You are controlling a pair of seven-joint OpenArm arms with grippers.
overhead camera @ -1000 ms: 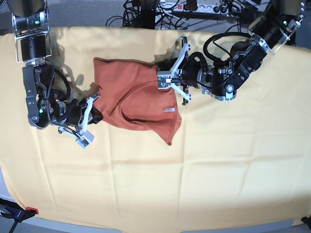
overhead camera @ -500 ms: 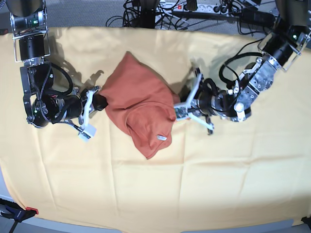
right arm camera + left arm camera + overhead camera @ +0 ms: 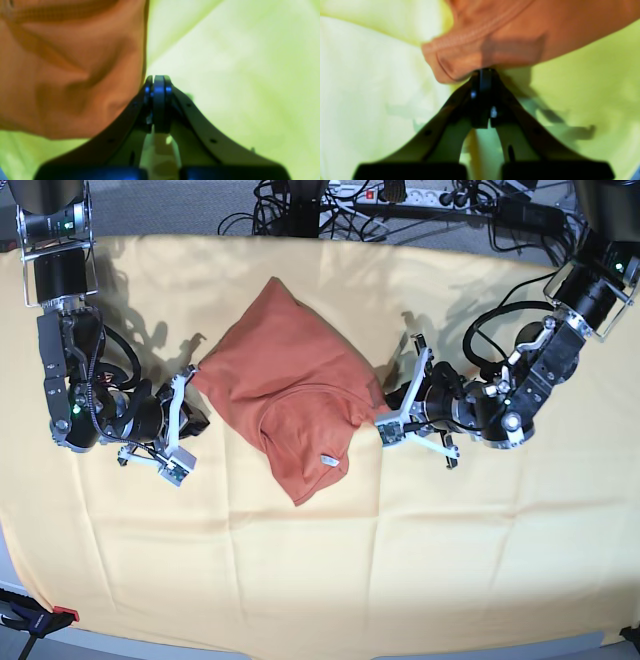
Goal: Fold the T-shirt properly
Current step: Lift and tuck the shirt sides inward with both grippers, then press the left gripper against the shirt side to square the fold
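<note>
T-shirt point(image 3: 287, 385) lay bunched near the middle-back of the table point(image 3: 480, 560), on the pale-yellow cloth cover, approx. diamond-shaped, one corner pointing to the back edge, one toward the front. Collar region w/ small white tag point(image 3: 327, 462) sat on the front portion, neckline curve visible. Not flat; layers doubled over.

My left hand point(image 3: 383, 427) was at the shirt's right-side edge in base view. Wrist view: jaws pinched together w/ the hemmed edge of the orange fabric right at the tips point(image 3: 483, 75). Looked like a grip on the hem, though how much cloth sat between the jaws was not clear (blurred).

My right hand point(image 3: 178, 425) was at the opposite edge. Wrist view: jaws closed tight, fabric pressed against one side of the tips point(image 3: 158, 82); could not tell if any cloth was actually caught between them.

Judgement: step in hand = spreading/repositioning the garment, i.e. prep before any real fold. Task early; no neat fold exists yet.

Next move calls for: pull the two edges apart + lay the shirt flat, sleeves out, collar up. Confirm right-side grip first; if empty, re-grasp an edge. Keep tension even so the table cloth isn't dragged into wrinkles.
</note>
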